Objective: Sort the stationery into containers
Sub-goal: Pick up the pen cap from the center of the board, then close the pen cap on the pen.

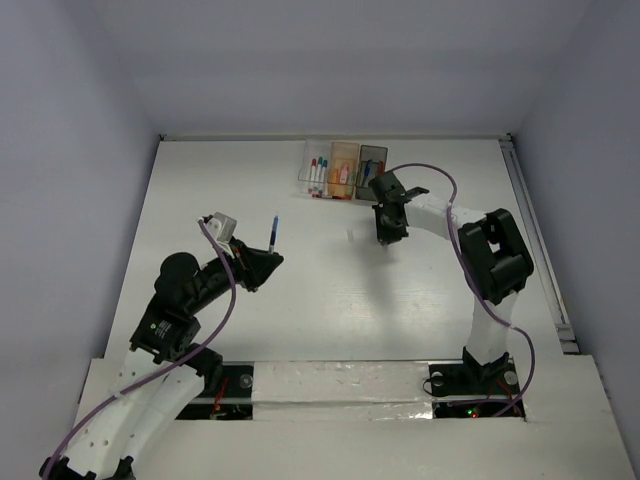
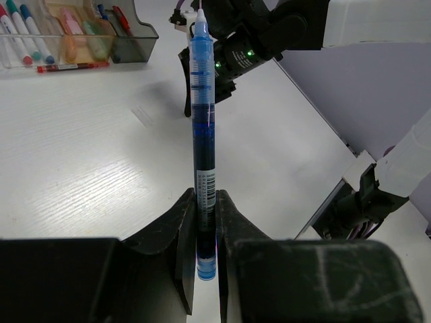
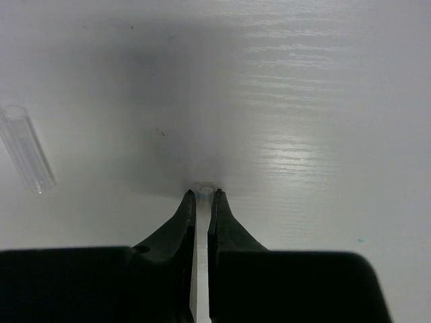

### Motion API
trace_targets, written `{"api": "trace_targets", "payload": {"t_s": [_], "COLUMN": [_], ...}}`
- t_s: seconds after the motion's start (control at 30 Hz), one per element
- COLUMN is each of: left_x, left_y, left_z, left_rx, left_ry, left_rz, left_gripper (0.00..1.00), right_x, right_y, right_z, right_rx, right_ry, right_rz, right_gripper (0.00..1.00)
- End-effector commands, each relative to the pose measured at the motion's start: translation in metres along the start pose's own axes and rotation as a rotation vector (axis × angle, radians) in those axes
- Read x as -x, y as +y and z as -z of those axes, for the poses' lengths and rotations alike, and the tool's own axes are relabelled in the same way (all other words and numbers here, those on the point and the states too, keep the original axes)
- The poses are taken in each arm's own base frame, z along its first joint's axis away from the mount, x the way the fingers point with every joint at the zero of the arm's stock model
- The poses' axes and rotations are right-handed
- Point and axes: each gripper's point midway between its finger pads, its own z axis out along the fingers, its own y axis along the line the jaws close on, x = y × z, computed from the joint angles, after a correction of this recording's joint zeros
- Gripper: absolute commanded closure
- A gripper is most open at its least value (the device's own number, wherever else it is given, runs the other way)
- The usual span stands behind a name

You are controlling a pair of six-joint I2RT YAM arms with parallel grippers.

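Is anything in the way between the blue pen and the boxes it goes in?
Nothing tall. The left gripper holds the blue pen, and bare table leads to the bins. A red pen lies flat just before them. The right gripper, pinching a clear tube, hangs off to one side.

Three bins in a row; three markers in the clear one. One blue pen, one red pen, two clear caps. Two arms.

White table w/ faint wood grain; plain pale grey walls 3 sides; soft light, some glare.
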Motion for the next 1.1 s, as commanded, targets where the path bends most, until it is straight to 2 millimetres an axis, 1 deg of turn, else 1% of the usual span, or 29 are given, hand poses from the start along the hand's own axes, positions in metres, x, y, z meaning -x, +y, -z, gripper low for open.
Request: {"api": "trace_targets", "payload": {"t_s": [0.0,0.07,0.1,0.13,0.17,0.2,0.23,0.27,0.3,0.33,0.37,0.4,0.43,0.47,0.5,0.53,0.6,0.63,0.67,0.7,0.73,0.77,0.8,0.83,0.87,0.93,1.0,1.03,1.07], "left_x": [0.017,0.017,0.017,0.017,0.015,0.015,0.012,0.010,0.010,0.008,0.006,0.005,0.007,0.005,0.006,0.006,0.007,0.008,0.006,0.005,0.005,0.003,0.004,0.006,0.005,0.007,0.007,0.007,0.007], "left_y": [-0.008,-0.009,-0.009,-0.008,-0.007,-0.007,-0.007,-0.007,-0.005,-0.005,-0.005,-0.006,-0.005,-0.007,-0.005,-0.005,-0.003,-0.004,-0.006,-0.007,-0.008,-0.010,-0.012,-0.014,-0.017,-0.020,-0.021,-0.022,-0.021], "left_z": [0.003,0.002,0.002,0.001,0.001,0.000,-0.002,-0.003,-0.004,-0.007,-0.007,-0.008,-0.008,-0.008,-0.008,-0.008,-0.008,-0.009,-0.009,-0.009,-0.008,-0.008,-0.008,-0.008,-0.008,-0.007,-0.006,-0.006,-0.006], "left_rx": [-0.024,-0.025,-0.026,-0.025,-0.025,-0.025,-0.029,-0.036,-0.035,-0.041,-0.048,-0.056,-0.059,-0.070,-0.066,-0.066,-0.062,-0.067,-0.079,-0.087,-0.092,-0.103,-0.117,-0.130,-0.146,-0.157,-0.166,-0.169,-0.168], "left_ry": [-0.054,-0.053,-0.055,-0.052,-0.046,-0.042,-0.028,-0.022,-0.016,-0.004,0.004,0.011,0.006,0.010,0.004,0.004,0.000,-0.002,0.006,0.008,0.011,0.016,0.012,0.003,0.009,0.001,-0.002,-0.005,-0.004], "left_rz": [-0.034,-0.032,-0.033,-0.030,-0.028,-0.026,-0.021,-0.020,-0.015,-0.010,-0.006,-0.005,-0.005,-0.004,-0.003,-0.002,0.000,-0.002,0.003,0.004,0.004,0.005,0.002,-0.004,0.000,-0.003,-0.004,-0.003,-0.001], "left_gripper": [1.00,1.00,1.00,1.00,1.00,1.00,1.00,1.00,1.00,1.00,1.00,1.00,1.00,1.00,1.00,1.00,1.00,1.00,1.00,1.00,1.00,1.00,1.00,1.00,1.00,1.00,1.00,1.00,1.00], "right_x": [-0.031,-0.021,-0.017,-0.004,0.005,0.014,0.040,0.040,0.047,0.062,0.060,0.066,0.075,0.074,0.085,0.083,0.085,0.092,0.090,0.091,0.095,0.091,0.092,0.097,0.094,0.096,0.094,0.092,0.090], "right_y": [-0.007,0.000,0.009,0.016,0.023,0.039,0.059,0.058,0.066,0.083,0.090,0.099,0.115,0.122,0.128,0.138,0.145,0.148,0.155,0.157,0.158,0.166,0.168,0.168,0.175,0.180,0.187,0.192,0.193], "right_z": [-0.012,-0.005,-0.003,0.014,0.025,0.035,0.072,0.083,0.099,0.123,0.136,0.164,0.192,0.203,0.232,0.247,0.272,0.292,0.304,0.312,0.326,0.336,0.343,0.351,0.355,0.367,0.372,0.379,0.381], "right_rx": [-0.045,-0.005,0.050,0.101,0.152,0.254,0.396,0.408,0.475,0.602,0.670,0.747,0.851,0.896,0.956,1.000,1.071,1.120,1.160,1.181,1.209,1.239,1.252,1.254,1.271,1.294,1.306,1.323,1.325], "right_ry": [0.107,0.057,0.033,-0.029,-0.072,-0.129,-0.245,-0.263,-0.310,-0.387,-0.399,-0.455,-0.534,-0.550,-0.640,-0.670,-0.729,-0.798,-0.812,-0.836,-0.887,-0.895,-0.917,-0.957,-0.955,-0.980,-0.988,-1.000,-1.011], "right_rz": [0.041,0.023,0.015,-0.001,-0.016,-0.028,-0.047,-0.061,-0.070,-0.069,-0.103,-0.107,-0.089,-0.109,-0.107,-0.100,-0.132,-0.138,-0.150,-0.160,-0.172,-0.167,-0.171,-0.191,-0.184,-0.190,-0.185,-0.188,-0.185], "right_gripper": [1.00,1.00,1.00,1.00,1.00,1.00,1.00,1.00,1.00,1.00,1.00,1.00,1.00,1.00,1.00,1.00,1.00,1.00,1.00,1.00,1.00,1.00,1.00,1.00,1.00,1.00,1.00,1.00,1.00]}}
